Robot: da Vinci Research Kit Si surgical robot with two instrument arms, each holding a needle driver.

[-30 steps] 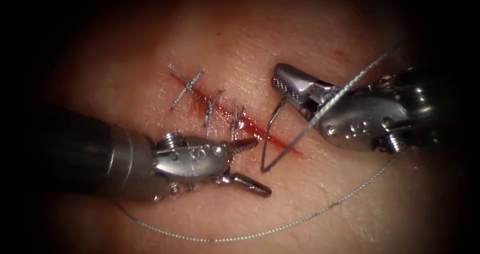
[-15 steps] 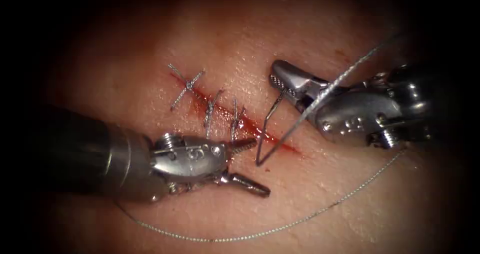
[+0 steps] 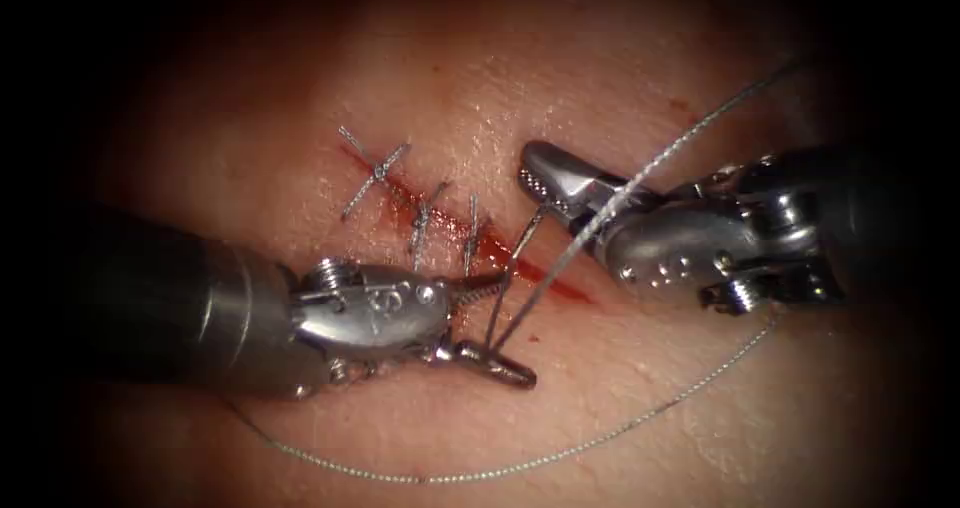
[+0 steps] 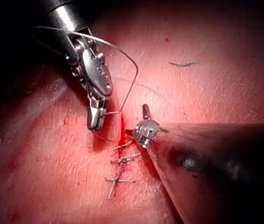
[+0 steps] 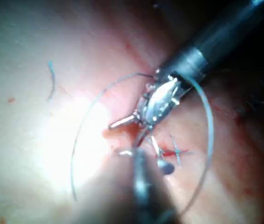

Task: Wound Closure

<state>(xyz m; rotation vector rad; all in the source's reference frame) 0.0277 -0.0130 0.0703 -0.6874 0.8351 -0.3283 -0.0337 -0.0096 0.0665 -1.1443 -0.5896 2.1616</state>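
Light fell from above on the middle of the tissue (image 3: pixel 520 88), while its outer edges sank into darkness. Bright glints sat on the right tool (image 3: pixel 540 183), the left tool (image 3: pixel 515 328) and the thread (image 3: pixel 560 455). In the right wrist view, strong glare lay on the tissue.

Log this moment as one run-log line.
right tool: shut on thread | left tool: open, holds nothing, thread bend at jaws | needle: not in view | thread: slack
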